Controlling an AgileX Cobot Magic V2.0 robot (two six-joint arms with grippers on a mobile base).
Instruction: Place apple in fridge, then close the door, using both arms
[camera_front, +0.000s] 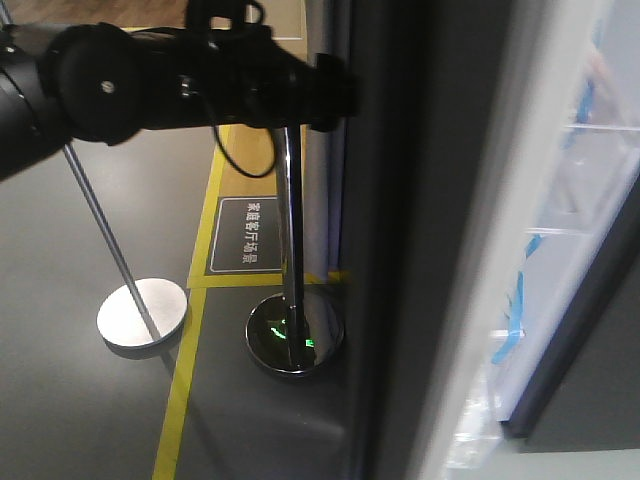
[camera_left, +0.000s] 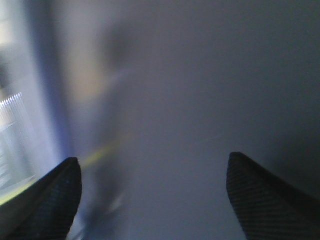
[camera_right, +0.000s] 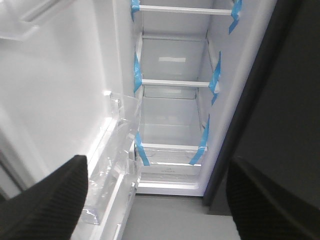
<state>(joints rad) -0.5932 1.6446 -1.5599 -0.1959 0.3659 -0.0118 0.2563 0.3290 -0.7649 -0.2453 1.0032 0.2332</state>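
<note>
The apple shows in no view. The fridge (camera_right: 170, 120) stands open, white inside, with white-edged shelves (camera_right: 175, 82) and strips of blue tape (camera_right: 137, 75). The door (camera_front: 400, 250) fills the middle of the front view with its dark grey outer face. Its white lining (camera_right: 60, 90) carries clear bins (camera_right: 112, 165). My left arm (camera_front: 120, 85) reaches across to the door's outer face. The left gripper (camera_left: 154, 157) is open, close to a blurred grey surface. My right gripper (camera_right: 157, 159) is open and empty, facing the fridge's inside from a distance.
A chrome post on a glossy black base (camera_front: 295, 340) stands just left of the door. A thin pole on a white disc base (camera_front: 142, 312) is further left. Yellow floor tape (camera_front: 185, 370) and a floor sign (camera_front: 250, 235) lie between. A dark grey unit (camera_right: 280, 100) adjoins the fridge.
</note>
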